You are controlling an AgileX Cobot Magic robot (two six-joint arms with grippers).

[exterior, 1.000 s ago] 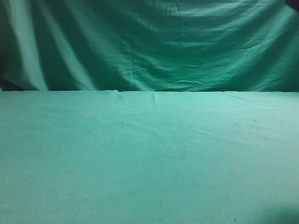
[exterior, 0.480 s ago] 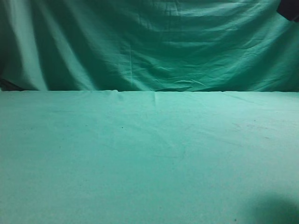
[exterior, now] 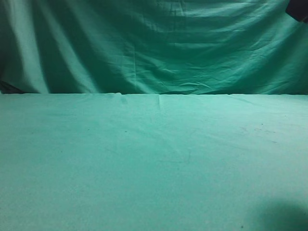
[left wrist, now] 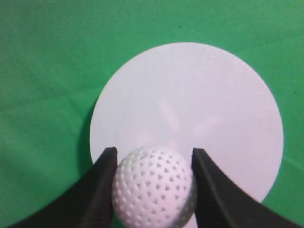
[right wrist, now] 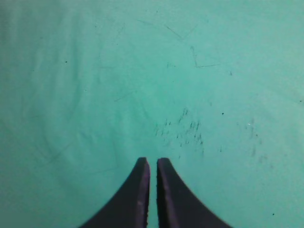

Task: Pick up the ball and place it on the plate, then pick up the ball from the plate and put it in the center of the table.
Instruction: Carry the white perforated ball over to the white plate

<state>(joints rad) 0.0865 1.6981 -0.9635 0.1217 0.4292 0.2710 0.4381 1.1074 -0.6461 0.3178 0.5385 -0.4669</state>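
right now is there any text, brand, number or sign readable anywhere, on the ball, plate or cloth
None: no view shows any readable text.
The ball, between the left pincer's fingers: only dimples, no brand or number on the side that shows.
The plate: plain white, unmarked.
The table cloth: only faint dark scuffs and specks near the right pincer, not letters.
The backdrop curtain: plain green folds.
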